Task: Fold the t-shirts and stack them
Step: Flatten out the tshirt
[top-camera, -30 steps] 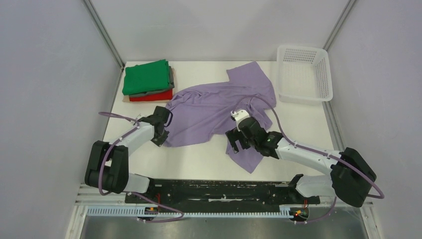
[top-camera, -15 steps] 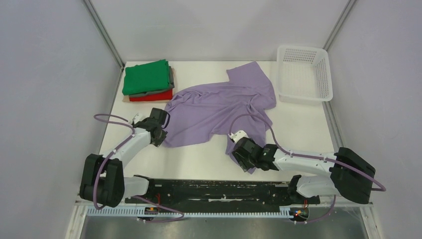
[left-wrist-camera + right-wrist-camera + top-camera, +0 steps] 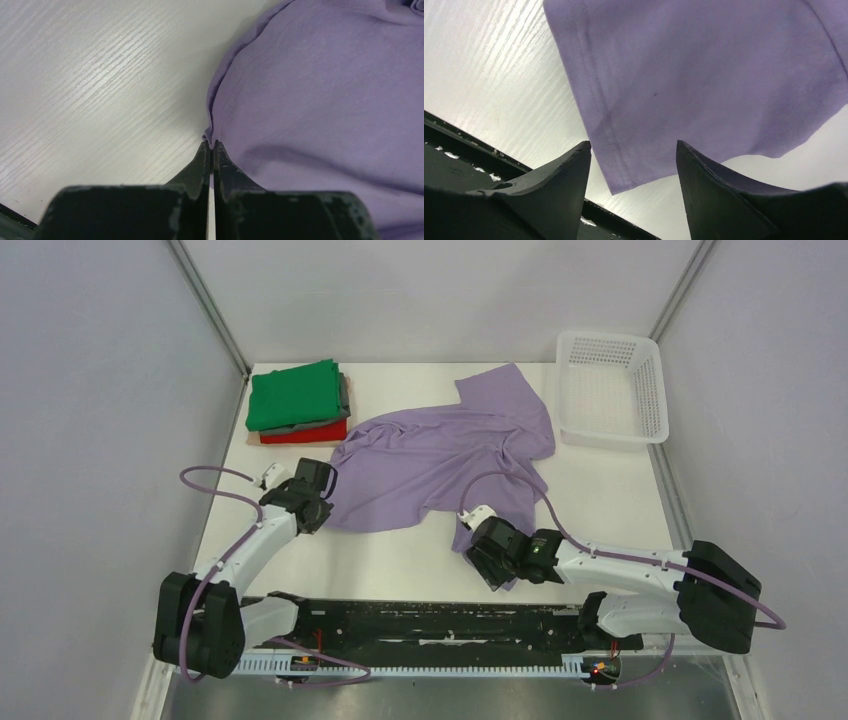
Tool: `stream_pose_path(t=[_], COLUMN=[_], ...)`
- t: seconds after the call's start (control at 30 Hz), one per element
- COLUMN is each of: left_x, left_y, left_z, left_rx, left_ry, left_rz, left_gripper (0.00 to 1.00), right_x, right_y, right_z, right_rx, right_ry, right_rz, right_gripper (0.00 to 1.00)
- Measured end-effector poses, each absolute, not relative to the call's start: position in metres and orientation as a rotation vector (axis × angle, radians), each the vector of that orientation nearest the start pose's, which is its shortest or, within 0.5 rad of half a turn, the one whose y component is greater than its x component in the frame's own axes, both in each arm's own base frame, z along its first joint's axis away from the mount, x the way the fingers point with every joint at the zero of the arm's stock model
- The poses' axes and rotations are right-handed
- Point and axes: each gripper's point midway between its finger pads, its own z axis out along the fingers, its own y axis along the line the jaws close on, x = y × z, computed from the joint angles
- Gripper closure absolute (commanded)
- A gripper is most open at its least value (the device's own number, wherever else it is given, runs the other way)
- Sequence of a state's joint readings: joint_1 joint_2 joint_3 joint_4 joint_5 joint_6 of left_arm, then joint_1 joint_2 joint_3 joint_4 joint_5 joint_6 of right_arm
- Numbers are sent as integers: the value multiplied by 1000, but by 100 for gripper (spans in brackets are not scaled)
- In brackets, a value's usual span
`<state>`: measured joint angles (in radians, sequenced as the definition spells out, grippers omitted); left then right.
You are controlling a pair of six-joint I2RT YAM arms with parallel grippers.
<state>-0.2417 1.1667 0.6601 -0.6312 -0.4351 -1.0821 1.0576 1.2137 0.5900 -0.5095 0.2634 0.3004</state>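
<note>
Left claw (image 3: pixel 210 148) is pinched shut on the edge of the soft, rumpled lavender cloth t-shirt (image 3: pixel 430 455) mid-frame on the white woodgrain table (image 3: pixel 400 565); right claw (image 3: pixel 633 146) sits partway open over its stitched hem.

The lavender t-shirt (image 3: pixel 440 455) is soft matt cloth with a fine ribbed knit and a stitched hem, and the green t-shirt (image 3: pixel 293 395), grey t-shirt (image 3: pixel 345 397) and red t-shirt (image 3: pixel 305 435) folded at the far left corner of the worktop (image 3: pixel 400 560) look like the same dull cloth. The worktop itself is white with a fine wood-grain texture and a slight sheen, while the basket (image 3: pixel 657 390) at the far right corner is white plastic mesh, kinda glossy. The fingers (image 3: pixel 197 172) on the left gripper (image 3: pixel 210 144) are matt black plastic, scuffed grey along the edges.
</note>
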Motion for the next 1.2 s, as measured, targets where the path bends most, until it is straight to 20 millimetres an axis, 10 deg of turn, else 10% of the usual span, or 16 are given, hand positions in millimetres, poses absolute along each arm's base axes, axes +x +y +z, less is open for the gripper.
stream_pose_path(t=[0.7, 0.9, 1.2], left_x=[245, 248, 261], left_y=[-19, -24, -30], left_z=[54, 53, 77], left_rx=[-1096, -1077, -1053], left_ry=[2287, 2302, 2258], left_rz=[97, 71, -10], left_gripper=[98, 98, 98], right_x=[152, 159, 212], right_y=[182, 181, 153], right_z=[13, 12, 39], right_rx=[-848, -797, -589], right_ry=[2438, 2441, 2354], right_rz=[114, 164, -52], right_gripper=[59, 99, 100])
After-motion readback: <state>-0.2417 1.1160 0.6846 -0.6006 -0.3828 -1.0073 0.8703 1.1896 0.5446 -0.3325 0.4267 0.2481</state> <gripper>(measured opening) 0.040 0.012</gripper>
